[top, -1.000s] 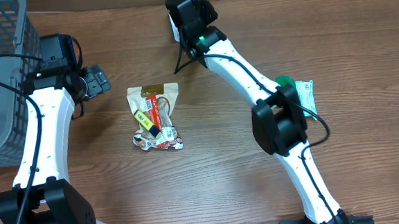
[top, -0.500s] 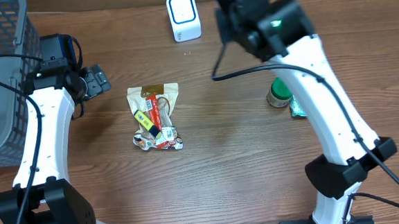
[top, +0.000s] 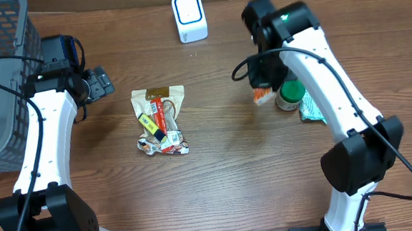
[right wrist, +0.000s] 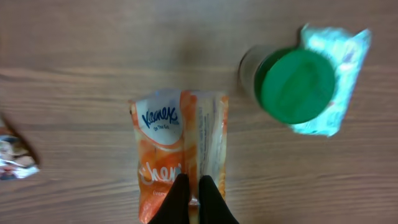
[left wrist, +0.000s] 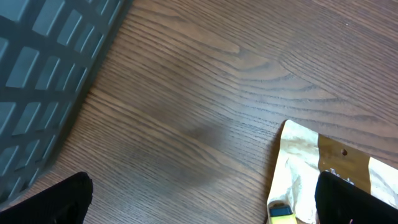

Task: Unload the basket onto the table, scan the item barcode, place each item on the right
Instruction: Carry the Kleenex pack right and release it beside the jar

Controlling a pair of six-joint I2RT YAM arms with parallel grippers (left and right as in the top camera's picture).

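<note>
Right gripper [right wrist: 193, 198]: jaws pinch one edge of the orange Kleenex tissue pack [right wrist: 180, 155]. The pack is at 2 o'clock from the table centre. A green-lidded jar [top: 291, 94] is just beside it at 3 o'clock, and the white barcode scanner [top: 189, 17] is at its 11 o'clock. Left gripper [top: 98, 84]: jaws spread, at 10 o'clock, near the grey basket [top: 1, 42].

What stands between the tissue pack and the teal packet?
A green-lidded jar, beside the tissue pack, partly over the packet; overhead and right wrist views show it.
</note>
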